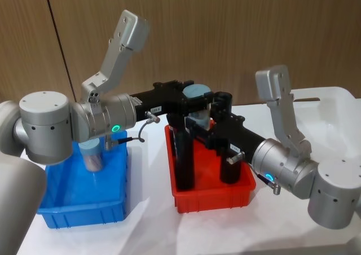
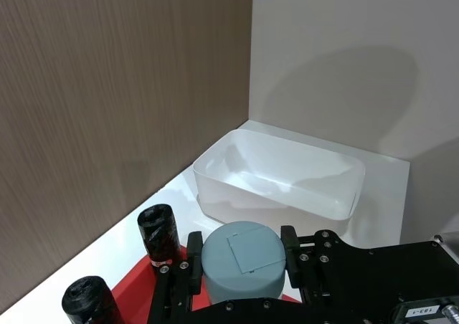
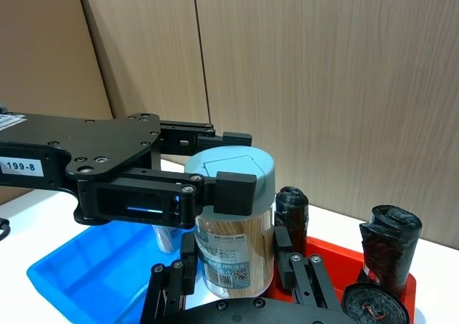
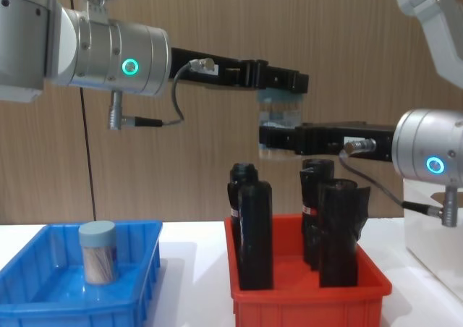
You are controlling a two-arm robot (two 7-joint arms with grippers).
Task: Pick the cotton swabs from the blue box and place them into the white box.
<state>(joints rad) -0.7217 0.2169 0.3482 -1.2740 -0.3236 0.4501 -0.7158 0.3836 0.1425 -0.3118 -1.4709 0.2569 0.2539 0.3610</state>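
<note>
Just two cotton swabs [image 3: 233,224], one clamped by left end effector [image 2: 242,258] and right end effector [image 3: 235,272]

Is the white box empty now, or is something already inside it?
Empty. The left wrist view looks down into the white box, and its inner walls and floor are bare, with nothing inside.

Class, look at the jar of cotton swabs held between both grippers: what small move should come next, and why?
Probably the left gripper should open. It pinches the cotton swab jar by its lid above the red bin, while the right gripper seems shut on the jar's body lower down, so the right arm can carry it to the white box.
</note>
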